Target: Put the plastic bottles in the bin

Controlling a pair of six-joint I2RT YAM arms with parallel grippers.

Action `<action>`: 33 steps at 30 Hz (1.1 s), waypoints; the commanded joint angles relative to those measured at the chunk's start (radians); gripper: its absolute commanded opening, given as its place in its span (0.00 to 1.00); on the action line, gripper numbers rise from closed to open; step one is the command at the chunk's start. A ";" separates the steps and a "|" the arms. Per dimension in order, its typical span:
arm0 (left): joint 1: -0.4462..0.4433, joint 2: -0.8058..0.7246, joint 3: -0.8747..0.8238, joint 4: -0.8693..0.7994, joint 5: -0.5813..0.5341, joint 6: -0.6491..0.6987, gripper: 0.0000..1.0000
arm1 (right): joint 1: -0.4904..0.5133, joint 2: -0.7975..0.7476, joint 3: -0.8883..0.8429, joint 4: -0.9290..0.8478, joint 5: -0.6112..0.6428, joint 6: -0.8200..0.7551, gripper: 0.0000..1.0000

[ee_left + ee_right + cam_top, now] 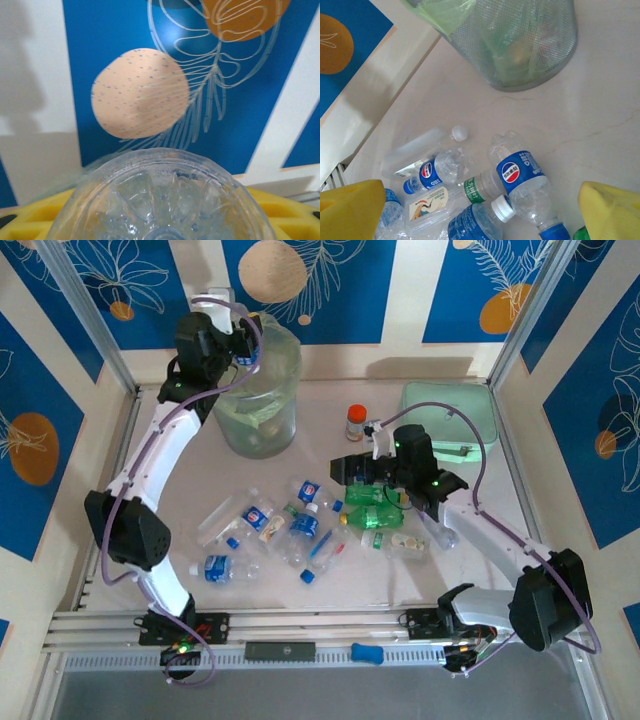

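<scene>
At eleven o'clock on the table, seen from above, the bin stood tall, pale green and translucent, with the left gripper over its rim. The left wrist view added the grip: yellow pads clamped on a clear bottle, base toward the camera. The right wrist view showed the bin's wall finely meshed at twelve o'clock, and the right gripper spread wide above crumpled blue-labelled bottles.

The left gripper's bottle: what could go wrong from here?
The clear bottle sits in the left gripper near the rim of the bin, so a release might bounce it off the edge. The open right gripper hangs over crowded bottles that touch; closing could catch two or push one away.
</scene>
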 commanded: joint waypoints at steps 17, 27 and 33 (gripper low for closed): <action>0.011 0.193 0.105 -0.224 -0.043 0.078 0.65 | -0.034 -0.079 -0.045 -0.067 0.084 0.034 0.99; 0.010 0.101 0.106 -0.249 -0.006 0.047 0.99 | -0.061 -0.111 -0.038 -0.162 0.139 0.033 0.99; 0.009 -0.049 0.005 -0.242 0.112 -0.028 0.99 | -0.091 -0.077 0.022 -0.291 0.199 -0.031 0.99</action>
